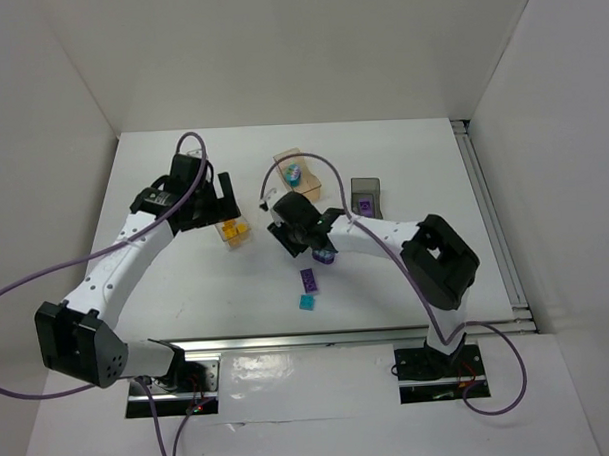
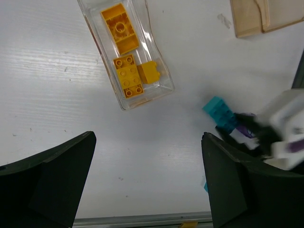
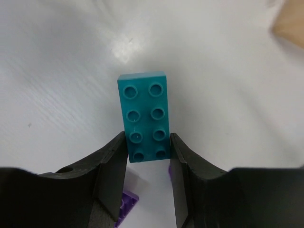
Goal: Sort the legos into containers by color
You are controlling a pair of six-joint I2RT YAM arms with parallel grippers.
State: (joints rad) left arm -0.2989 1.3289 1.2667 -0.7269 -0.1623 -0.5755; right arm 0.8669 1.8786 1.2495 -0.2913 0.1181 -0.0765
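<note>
While the right tool (image 3: 147,138) is clamped on the near end of the teal brick (image 3: 142,116) over the tabletop (image 3: 57,57), the brick's long axis runs straight out from the fingers. The peach bin (image 1: 280,159) lies just beyond, nearer this arm. Only the top view shows its oval teal-purple piece (image 1: 295,172). The left tool (image 2: 147,178), fingers apart and empty, hovers near the clear bin (image 2: 145,33).

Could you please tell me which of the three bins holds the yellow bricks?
The clear bin; the peach bin holds an oval piece, the dark grey bin a purple brick.
</note>
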